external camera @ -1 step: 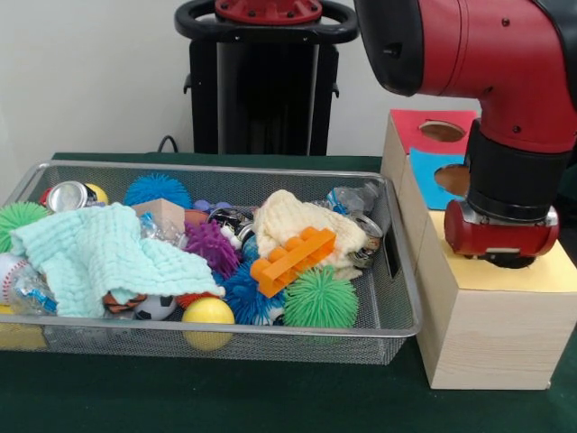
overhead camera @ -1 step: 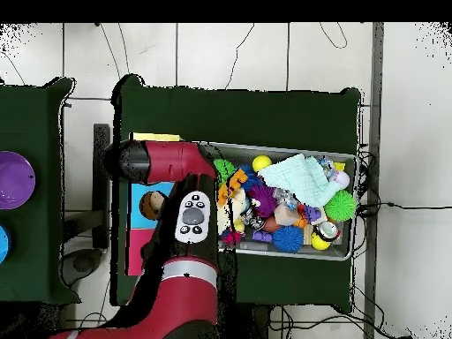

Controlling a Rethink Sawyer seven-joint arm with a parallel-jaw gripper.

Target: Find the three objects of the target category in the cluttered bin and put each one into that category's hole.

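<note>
A wire mesh bin (external camera @ -1 step: 401,298) (overhead camera @ -1 step: 349,159) holds mixed clutter: an orange plastic brick (external camera @ -1 step: 290,260), a green spiky ball (external camera @ -1 step: 320,298), blue spiky balls (external camera @ -1 step: 245,296), a purple one (external camera @ -1 step: 212,245), a yellow ball (external camera @ -1 step: 208,312), crushed cans (external camera @ -1 step: 68,195), a wooden block (external camera @ -1 step: 162,213). Right of it stands a wooden box (external camera @ -1 step: 491,334) with red, blue and yellow tops. My gripper (external camera @ -1 step: 509,260) is low over the yellow top (external camera @ -1 step: 559,271), its tip down inside its hole and hidden. In the overhead view the arm's end (overhead camera @ -1 step: 124,163) covers that part of the box.
A mint cloth (external camera @ -1 step: 99,257) (overhead camera @ -1 step: 300,177) and a cream cloth (external camera @ -1 step: 293,221) cover part of the bin's contents. The red top has a round hole (external camera @ -1 step: 442,131); the blue top's hole (external camera @ -1 step: 453,179) is half hidden by the arm. A purple plate (overhead camera @ -1 step: 13,179) lies on a side table.
</note>
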